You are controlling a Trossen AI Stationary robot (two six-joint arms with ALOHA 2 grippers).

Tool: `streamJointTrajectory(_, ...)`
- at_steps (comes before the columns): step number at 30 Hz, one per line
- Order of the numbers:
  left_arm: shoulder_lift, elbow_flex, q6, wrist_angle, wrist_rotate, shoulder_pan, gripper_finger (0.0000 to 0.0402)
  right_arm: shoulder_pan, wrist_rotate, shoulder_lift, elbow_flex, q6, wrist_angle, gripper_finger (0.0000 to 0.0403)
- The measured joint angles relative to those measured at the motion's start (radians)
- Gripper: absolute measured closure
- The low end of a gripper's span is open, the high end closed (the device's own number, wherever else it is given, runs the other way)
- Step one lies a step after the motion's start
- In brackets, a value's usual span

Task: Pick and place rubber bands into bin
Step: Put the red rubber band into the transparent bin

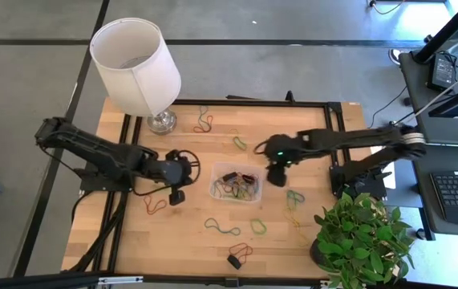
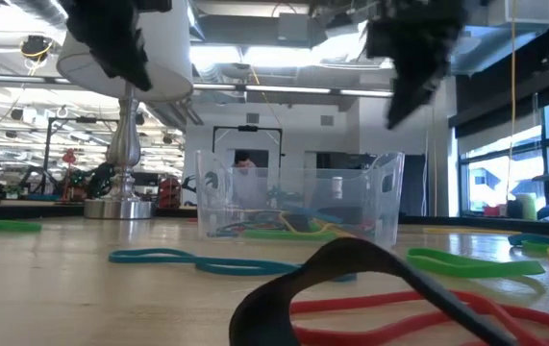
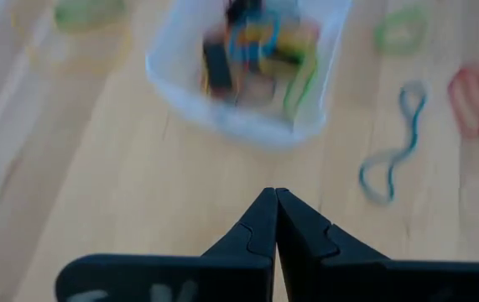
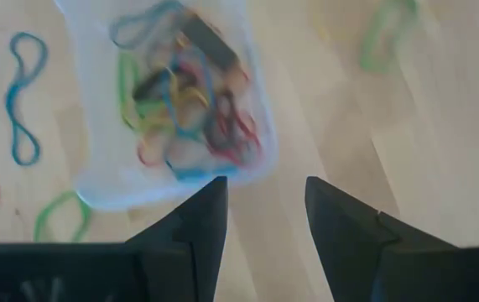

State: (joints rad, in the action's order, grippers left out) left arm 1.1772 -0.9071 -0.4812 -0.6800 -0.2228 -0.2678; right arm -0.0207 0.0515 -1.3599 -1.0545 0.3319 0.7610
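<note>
A wooden worktop (image 1: 309, 241) is shown from above, occupying the centre of the frame. The bin (image 1: 236, 183), a small clear tub, is placed near the centre of the worktop, and a tangle of rubber bands (image 1: 237, 189) in several colours is seen inside it. Further loose bands are scattered around it: a blue one (image 1: 222, 227) and a green one (image 1: 258, 226) below the bin, a red one (image 1: 155, 205) at lower left, and green ones at upper centre and at right.

The left pincer (image 1: 177, 195) is held just left of the bin, above the worktop; its fingers (image 3: 256, 231) are seen pressed together with nothing between them. The right pincer (image 1: 277, 178) is held just right of the bin; its fingers (image 4: 197, 222) are seen parted with a clear gap, and nothing is gripped.

A white lamp (image 1: 136, 68) is seen at the upper left of the worktop, and a potted plant (image 1: 362, 237) at its lower right corner. In the level view, a black band (image 2: 351, 288) and a red band (image 2: 399, 322) are seen lying in the foreground.
</note>
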Motion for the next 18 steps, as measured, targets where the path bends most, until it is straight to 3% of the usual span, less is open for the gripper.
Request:
streamJointTrajectory(7,0.132,-0.178,-0.201,-0.380,0.109,-0.001,0.0396,-0.077,-0.002,0.263,0.256,0.081,-0.050,0.0238)
streamJointTrajectory(12,0.165,-0.155,-0.367,-0.429,0.205,-0.005,0.0367,-0.107,-0.005,0.375,0.350,0.119,-0.102,0.0238)
streamJointTrajectory(18,0.181,-0.077,-0.619,-0.424,0.230,-0.061,0.0289,-0.113,-0.031,0.414,0.376,0.113,-0.100,0.0238)
